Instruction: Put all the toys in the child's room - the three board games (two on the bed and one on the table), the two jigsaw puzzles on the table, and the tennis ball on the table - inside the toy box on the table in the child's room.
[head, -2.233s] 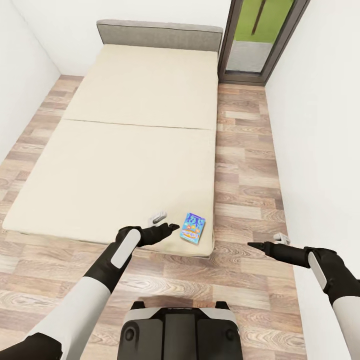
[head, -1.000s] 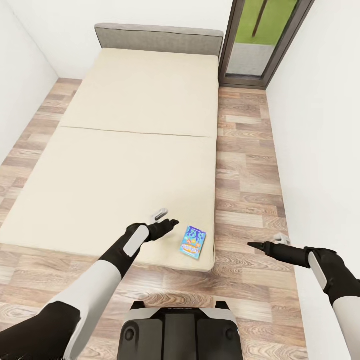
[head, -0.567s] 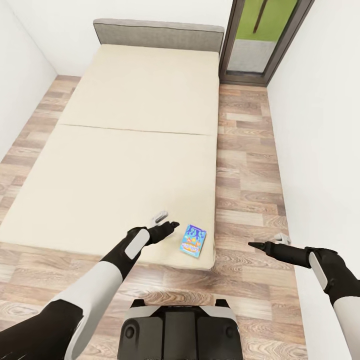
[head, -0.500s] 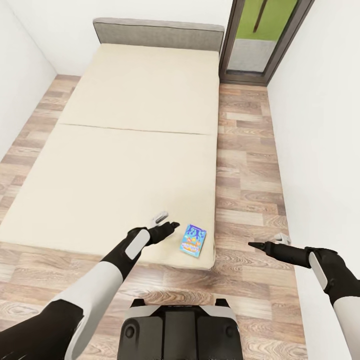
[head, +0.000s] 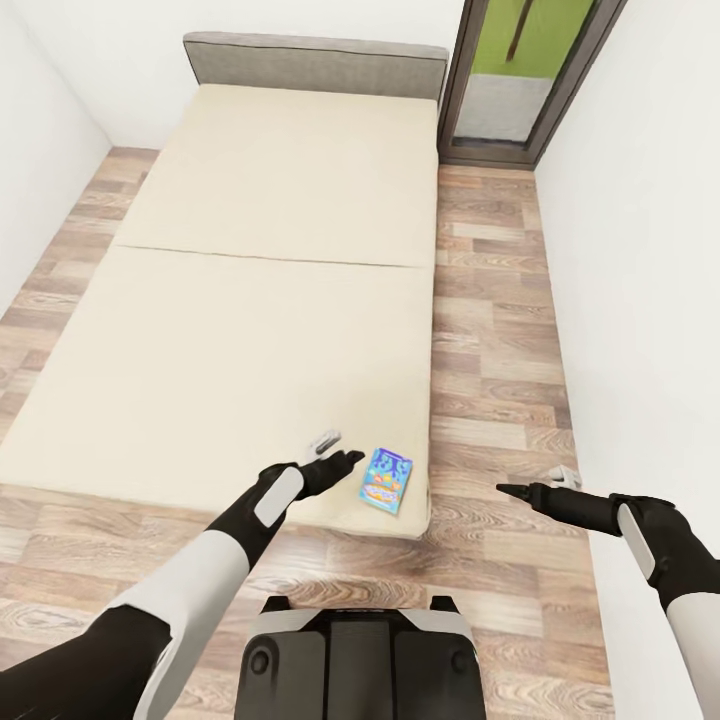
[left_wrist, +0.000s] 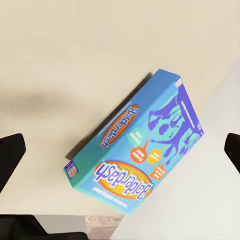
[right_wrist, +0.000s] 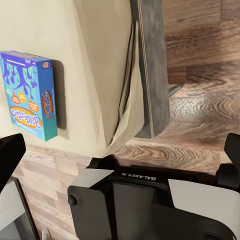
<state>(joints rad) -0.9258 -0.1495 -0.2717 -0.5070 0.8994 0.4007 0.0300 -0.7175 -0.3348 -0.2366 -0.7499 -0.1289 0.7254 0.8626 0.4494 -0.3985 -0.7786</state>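
Note:
A small blue board game (head: 386, 480) lies flat on the beige bed (head: 250, 330), near the mattress's near right corner. My left gripper (head: 337, 451) hovers open just left of it, over the mattress. In the left wrist view the blue box (left_wrist: 135, 160) lies between the two dark fingertips (left_wrist: 10, 155), well apart from both. My right gripper (head: 532, 481) is open and empty over the floor to the right of the bed. The right wrist view shows the same box (right_wrist: 27, 95) beside the bed's corner. The table and toy box are out of view.
Grey headboard (head: 315, 62) stands at the far end of the bed. White walls close in on both sides. A glazed door (head: 520, 70) is at the far right. A strip of wood floor (head: 490, 330) runs along the bed's right side. My base (head: 360, 660) is at the bed's foot.
My left gripper has edged right, closer to the blue box. The view has shifted slightly towards the bed. The right arm has not moved.

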